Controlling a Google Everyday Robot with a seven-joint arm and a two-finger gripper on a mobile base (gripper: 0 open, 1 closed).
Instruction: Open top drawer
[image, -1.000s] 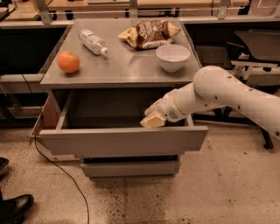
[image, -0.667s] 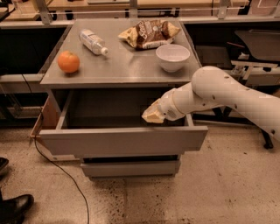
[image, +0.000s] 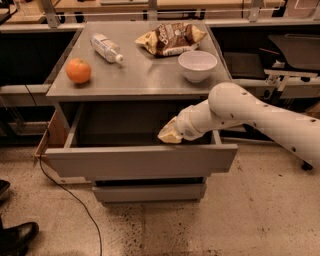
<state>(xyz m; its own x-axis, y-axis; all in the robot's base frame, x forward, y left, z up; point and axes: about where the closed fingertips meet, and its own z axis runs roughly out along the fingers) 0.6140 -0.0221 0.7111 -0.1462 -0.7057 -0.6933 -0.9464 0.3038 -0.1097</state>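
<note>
The top drawer (image: 140, 161) of the grey metal cabinet stands pulled far out, its wide flat front toward me and its plain grey interior (image: 125, 125) showing. My white arm reaches in from the right. My gripper (image: 169, 135) sits just inside the drawer at its right side, right behind the top edge of the front. One narrower grey drawer front (image: 148, 192) below is closed.
On the cabinet top (image: 140, 80) lie an orange (image: 78, 70), a plastic bottle (image: 106, 48), a chip bag (image: 171, 38) and a white bowl (image: 197, 65). A black cable (image: 70, 195) runs over the floor at left. A black shoe (image: 17, 237) is at bottom left.
The gripper has shifted slightly down and left inside the drawer. The drawer stays about as far out as before.
</note>
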